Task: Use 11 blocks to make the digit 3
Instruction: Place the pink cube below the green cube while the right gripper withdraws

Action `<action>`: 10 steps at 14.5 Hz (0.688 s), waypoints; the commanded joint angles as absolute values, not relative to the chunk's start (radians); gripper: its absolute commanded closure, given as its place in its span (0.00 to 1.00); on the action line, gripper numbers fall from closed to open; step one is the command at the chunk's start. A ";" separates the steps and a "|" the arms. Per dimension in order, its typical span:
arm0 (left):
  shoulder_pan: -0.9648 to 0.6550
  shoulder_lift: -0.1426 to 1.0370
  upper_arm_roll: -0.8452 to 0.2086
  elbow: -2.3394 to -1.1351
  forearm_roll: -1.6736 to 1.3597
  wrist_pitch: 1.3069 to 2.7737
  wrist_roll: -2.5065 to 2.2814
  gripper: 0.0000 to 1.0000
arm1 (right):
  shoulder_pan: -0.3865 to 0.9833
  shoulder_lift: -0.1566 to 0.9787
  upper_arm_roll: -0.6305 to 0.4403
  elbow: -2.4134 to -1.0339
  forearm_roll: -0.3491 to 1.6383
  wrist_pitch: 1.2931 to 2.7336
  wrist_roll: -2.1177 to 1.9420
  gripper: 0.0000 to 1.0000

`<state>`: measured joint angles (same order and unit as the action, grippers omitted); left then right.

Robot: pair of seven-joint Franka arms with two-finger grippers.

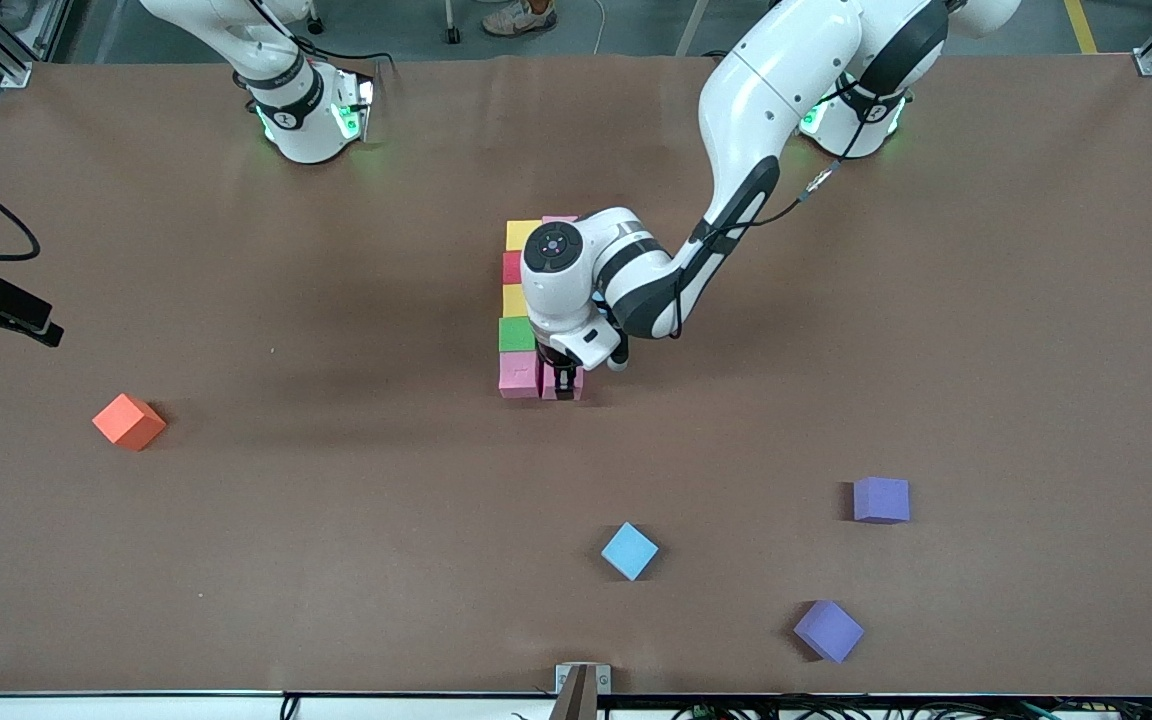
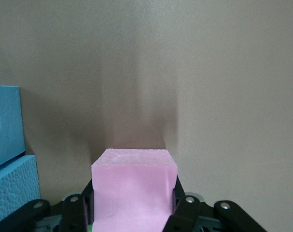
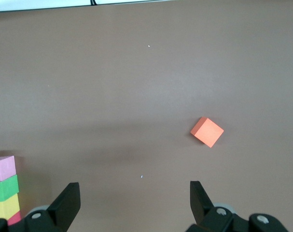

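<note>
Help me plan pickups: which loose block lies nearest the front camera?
The purple block turned cornerwise, lowest in the front view; the other purple block and the light blue block lie farther back.

High front camera, two wrist close-ups

An orange cube [image 1: 129,421] sits alone on the brown table [image 1: 986,330] — toward the right arm's end.

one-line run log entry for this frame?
left gripper: shut on pink cube, at column's near end beside another pink | right gripper: open, waiting | loose: blue, two purple, orange
</note>
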<state>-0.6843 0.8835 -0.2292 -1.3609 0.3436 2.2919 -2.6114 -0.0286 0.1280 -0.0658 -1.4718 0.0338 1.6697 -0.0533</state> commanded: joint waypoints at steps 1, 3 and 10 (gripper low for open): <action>-0.696 0.896 -0.216 -1.336 0.336 2.306 -2.617 0.73 | -0.032 0.086 -0.063 -1.531 0.020 1.683 -0.065 0.00; -0.696 0.896 -0.216 -1.336 0.336 2.307 -2.617 0.73 | -0.029 0.087 -0.064 -1.529 0.018 1.669 -0.064 0.00; -0.696 0.899 -0.216 -1.338 0.337 2.319 -2.611 0.51 | -0.025 0.081 -0.058 -1.491 0.020 1.614 -0.066 0.00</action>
